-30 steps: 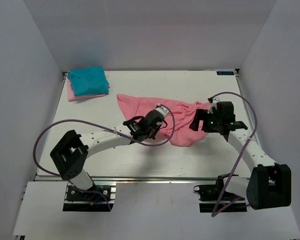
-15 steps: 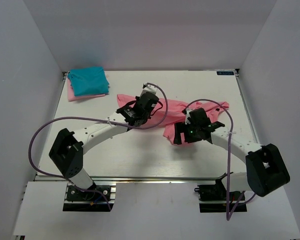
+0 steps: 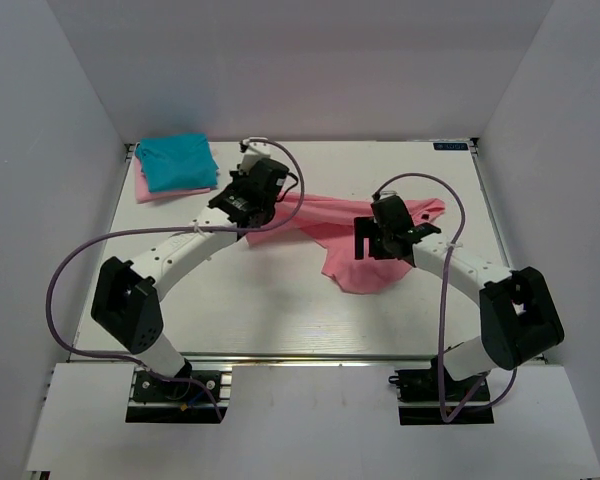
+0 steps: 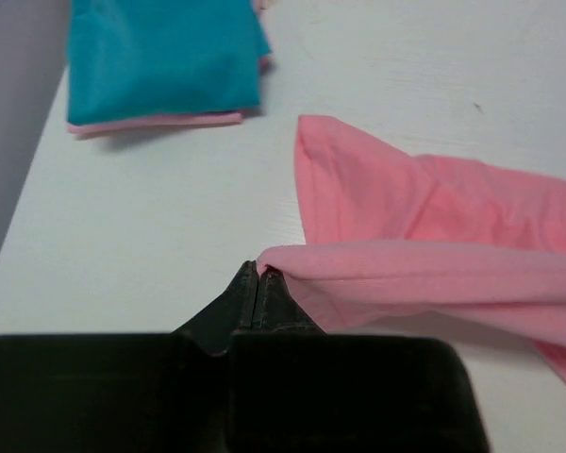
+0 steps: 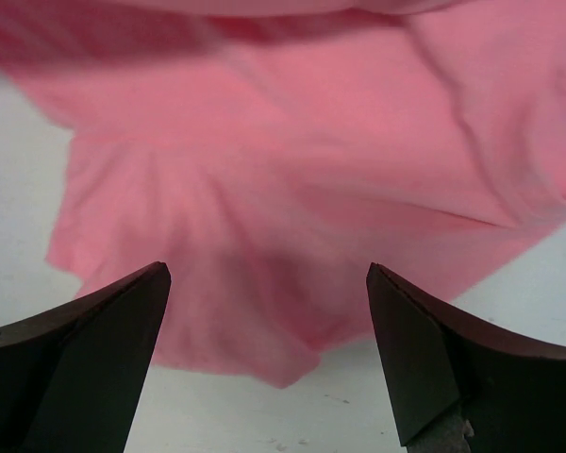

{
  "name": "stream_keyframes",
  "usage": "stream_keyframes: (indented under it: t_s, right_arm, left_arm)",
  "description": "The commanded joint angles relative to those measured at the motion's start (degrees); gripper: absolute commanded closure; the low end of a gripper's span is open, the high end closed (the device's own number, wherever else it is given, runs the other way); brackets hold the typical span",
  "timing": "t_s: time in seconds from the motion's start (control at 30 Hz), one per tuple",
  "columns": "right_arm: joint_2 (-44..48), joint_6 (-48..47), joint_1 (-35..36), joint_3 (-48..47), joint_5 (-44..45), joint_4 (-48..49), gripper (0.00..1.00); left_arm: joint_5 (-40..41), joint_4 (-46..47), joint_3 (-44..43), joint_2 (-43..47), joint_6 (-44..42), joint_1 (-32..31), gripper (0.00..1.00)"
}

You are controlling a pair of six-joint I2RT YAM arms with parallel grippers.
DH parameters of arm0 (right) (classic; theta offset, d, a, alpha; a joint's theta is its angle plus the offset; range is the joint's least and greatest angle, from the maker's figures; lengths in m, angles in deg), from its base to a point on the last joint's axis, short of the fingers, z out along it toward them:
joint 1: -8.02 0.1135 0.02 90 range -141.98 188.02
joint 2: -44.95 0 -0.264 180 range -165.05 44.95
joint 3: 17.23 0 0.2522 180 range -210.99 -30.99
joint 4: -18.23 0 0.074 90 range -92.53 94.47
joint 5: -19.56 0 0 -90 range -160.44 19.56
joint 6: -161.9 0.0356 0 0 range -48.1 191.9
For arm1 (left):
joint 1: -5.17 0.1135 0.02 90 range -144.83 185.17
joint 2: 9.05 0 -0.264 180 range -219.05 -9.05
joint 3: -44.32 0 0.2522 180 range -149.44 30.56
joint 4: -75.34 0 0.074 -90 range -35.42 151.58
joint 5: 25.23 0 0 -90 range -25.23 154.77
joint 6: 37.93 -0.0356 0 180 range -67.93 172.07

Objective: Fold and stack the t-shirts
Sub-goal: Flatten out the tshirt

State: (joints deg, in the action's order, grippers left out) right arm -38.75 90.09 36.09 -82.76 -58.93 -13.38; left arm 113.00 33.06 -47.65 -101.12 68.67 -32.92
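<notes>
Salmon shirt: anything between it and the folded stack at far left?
Nothing visible. Only bare table lies between the salmon shirt, pinched in the left gripper, and the folded teal shirt.

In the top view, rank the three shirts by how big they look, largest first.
1. salmon-pink shirt, spread loose
2. teal shirt, folded
3. pale pink shirt, only an edge showing beneath the teal one

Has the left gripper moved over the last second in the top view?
Yes. The left gripper, shut on the salmon-pink shirt, has travelled away from the arm bases and leftward, ending much closer to the folded teal-blue shirt.
</notes>
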Motion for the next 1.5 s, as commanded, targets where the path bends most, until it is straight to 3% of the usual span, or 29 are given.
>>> stream_keyframes:
  t_s: [0.0, 0.3, 0.47, 0.67, 0.8, 1.03, 1.37, 1.47]
  right_arm:
    - [0.0, 2.6, -2.0, -1.4, 6.7, 1.0, 0.10]
    - [-0.4, 2.3, -9.3, -4.2, 14.9, 3.9, 0.10]
    - [-5.8, 3.2, -14.6, -11.6, 9.8, 4.8, 0.10]
    - [-18.8, 4.3, -19.2, -22.7, 4.1, 4.8, 0.10]
    - [-24.3, 4.1, -21.1, -29.9, 3.0, 5.1, 0.15]
    - [-30.3, 2.3, -23.2, -31.9, 0.0, 7.3, 0.16]
    - [-35.9, -2.6, -25.5, -32.9, -5.8, 13.8, 0.40]
    - [-37.4, -3.1, -25.9, -34.6, -7.6, 13.7, 0.52]
  left_arm:
    - [4.3, -1.5, -1.2, 3.7, -0.5, 3.4, 1.00]
    - [-1.5, -0.8, 2.8, 0.8, 0.7, 8.7, 1.00]
    - [-2.1, -0.1, 3.5, -2.5, 1.3, 10.5, 1.00]
    - [-4.9, -0.6, 1.8, -6.0, 1.3, 12.7, 1.00]
    - [-5.9, 0.0, 1.8, -6.5, 1.3, 13.2, 1.00]
    - [-7.1, 1.1, 3.0, -6.5, 0.8, 13.7, 1.00]
    - [-8.4, 2.9, 3.5, -6.0, -0.3, 14.3, 1.00]
    - [-8.4, 3.5, 3.5, -6.5, -0.3, 14.3, 1.00]
